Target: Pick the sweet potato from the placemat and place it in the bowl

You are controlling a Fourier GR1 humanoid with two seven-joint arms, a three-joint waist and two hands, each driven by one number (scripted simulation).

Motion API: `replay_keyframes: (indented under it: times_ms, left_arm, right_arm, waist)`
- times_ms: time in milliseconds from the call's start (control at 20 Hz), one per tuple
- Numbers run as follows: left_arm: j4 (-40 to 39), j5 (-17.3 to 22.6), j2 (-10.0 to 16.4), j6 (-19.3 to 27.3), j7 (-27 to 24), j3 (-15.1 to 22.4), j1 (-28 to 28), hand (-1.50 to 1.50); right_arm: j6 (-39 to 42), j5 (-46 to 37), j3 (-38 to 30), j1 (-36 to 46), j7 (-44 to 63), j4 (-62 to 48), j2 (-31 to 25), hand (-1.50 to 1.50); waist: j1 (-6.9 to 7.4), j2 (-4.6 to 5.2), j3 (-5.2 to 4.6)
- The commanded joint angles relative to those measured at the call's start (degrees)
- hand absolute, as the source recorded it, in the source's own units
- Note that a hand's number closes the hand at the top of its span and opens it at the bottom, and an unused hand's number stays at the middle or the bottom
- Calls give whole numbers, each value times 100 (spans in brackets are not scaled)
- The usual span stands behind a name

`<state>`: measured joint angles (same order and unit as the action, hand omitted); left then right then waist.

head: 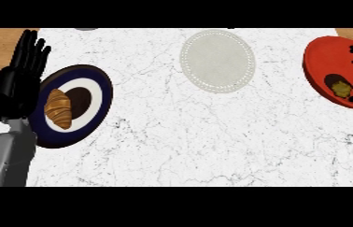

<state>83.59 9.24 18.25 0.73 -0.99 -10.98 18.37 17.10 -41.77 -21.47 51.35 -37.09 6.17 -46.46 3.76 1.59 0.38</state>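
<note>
While we are looking down over the counter (pixel 193 146), we are finding only the left hand (pixel 17 86), nearest at the left edge. It is resting open with its fingers straight up and holding nothing, and the right hand is showing nowhere. Just beside the left hand, a dark blue plate (pixel 98 88) is carrying a croissant (pixel 58 108), which is no part of our job. Farther out and well apart, at the right edge, the red placemat (pixel 321 58) is holding a small yellowish lump (pixel 341 87). We are taking it for the sweet potato, still lying on the placemat. It is sitting far to the right of the left hand, so the unseen right arm is likely nearer. We are finding the lump too small to tell its long axis or heading. Farthest, the bowl (pixel 218 60) is lying empty.
</note>
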Motion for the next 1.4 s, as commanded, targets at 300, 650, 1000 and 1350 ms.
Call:
replay_keyframes:
  times_ms: [300,650,1000,1350]
  left_arm:
    - [49,-95,-76,16,-116,84,-81,0]
    - [194,-81,-114,147,-7,37,-57,0]
    - [2,-58,-193,86,-167,38,-171,0]
    - [117,68,-10,11,24,-91,-49,0]
  right_arm:
    - [-360,1293,-1333,18,-94,-81,-235,-150]
    - [58,1870,-1940,-322,178,-251,-1073,-150]
    - [611,2163,-2230,-712,98,-304,-1406,-150]
    - [1108,2335,-2402,-1093,-75,-277,-1661,-150]
  waist:
    - [-4,51,12]
    - [-46,60,35]
    - [-88,127,57]
    - [-84,120,91]
